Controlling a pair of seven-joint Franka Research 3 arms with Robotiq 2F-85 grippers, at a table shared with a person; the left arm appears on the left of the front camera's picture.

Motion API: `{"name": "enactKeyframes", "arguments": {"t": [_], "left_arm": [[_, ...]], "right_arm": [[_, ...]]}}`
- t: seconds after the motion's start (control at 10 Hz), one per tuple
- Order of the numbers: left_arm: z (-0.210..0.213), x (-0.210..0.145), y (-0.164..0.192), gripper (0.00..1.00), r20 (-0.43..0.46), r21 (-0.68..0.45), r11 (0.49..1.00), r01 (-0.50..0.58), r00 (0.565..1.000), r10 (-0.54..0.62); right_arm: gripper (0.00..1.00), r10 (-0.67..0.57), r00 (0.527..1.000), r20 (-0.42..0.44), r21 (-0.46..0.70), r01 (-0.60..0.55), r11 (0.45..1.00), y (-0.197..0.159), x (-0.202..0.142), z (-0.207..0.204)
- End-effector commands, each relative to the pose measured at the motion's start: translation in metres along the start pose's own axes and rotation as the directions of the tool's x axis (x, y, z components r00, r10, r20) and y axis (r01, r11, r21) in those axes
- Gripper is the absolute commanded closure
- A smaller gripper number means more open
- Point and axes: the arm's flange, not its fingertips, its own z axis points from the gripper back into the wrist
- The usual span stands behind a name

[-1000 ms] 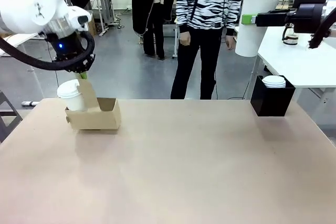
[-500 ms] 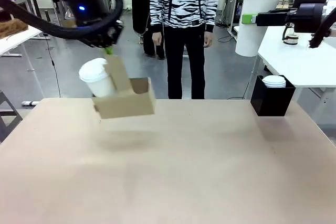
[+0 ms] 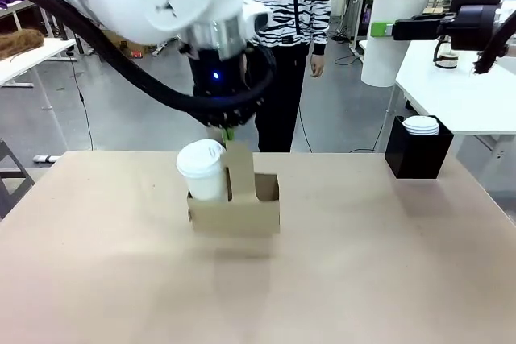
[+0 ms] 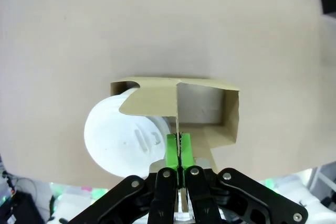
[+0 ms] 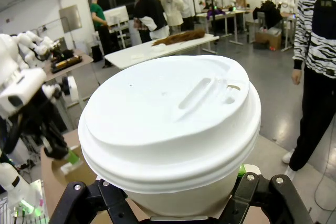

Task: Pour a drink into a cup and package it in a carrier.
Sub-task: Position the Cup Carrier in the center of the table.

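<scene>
Left jaws pinch the carrier (image 3: pixel 234 215) by its tab (image 3: pixel 240 168); flimsy card, likely tipping toward the cup (image 3: pixel 201 173) at nine o'clock. Right jaws clamp a second cup (image 3: pixel 393 30), crushable, at two o'clock.

The front view looks from the robot's edge across the table (image 3: pixel 363 279) toward the person (image 3: pixel 294 6) at 12 o'clock, at mid-distance and tilted slightly down. The left wrist view looks straight down along the left gripper (image 4: pixel 180 144), very near the carrier (image 4: pixel 202 103) and cup (image 4: pixel 118 140). It shares these and the table with the front view. The right wrist view looks about level over the second cup (image 5: pixel 168 124), pressed close. It has the person at 3 o'clock and the left arm (image 5: pixel 21 90) at 9 o'clock, both shared with the front view.
</scene>
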Motion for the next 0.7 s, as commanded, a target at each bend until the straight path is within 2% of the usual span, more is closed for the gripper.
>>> {"name": "enactKeyframes", "arguments": {"t": [0.0, 0.6], "left_arm": [[-0.013, 0.0, -0.013, 0.98, -0.026, 0.056, 0.998, -0.014, 1.0, 0.015], [-0.061, -0.022, -0.044, 0.98, -0.016, 0.072, 0.997, -0.019, 1.0, 0.02]], "right_arm": [[0.19, 0.013, 1.0, 0.006, 0.003, -0.013, 1.0, -0.001, 0.003, -0.002], [0.19, 0.013, 1.0, 0.006, 0.003, -0.013, 1.0, -0.001, 0.003, -0.002]]}}
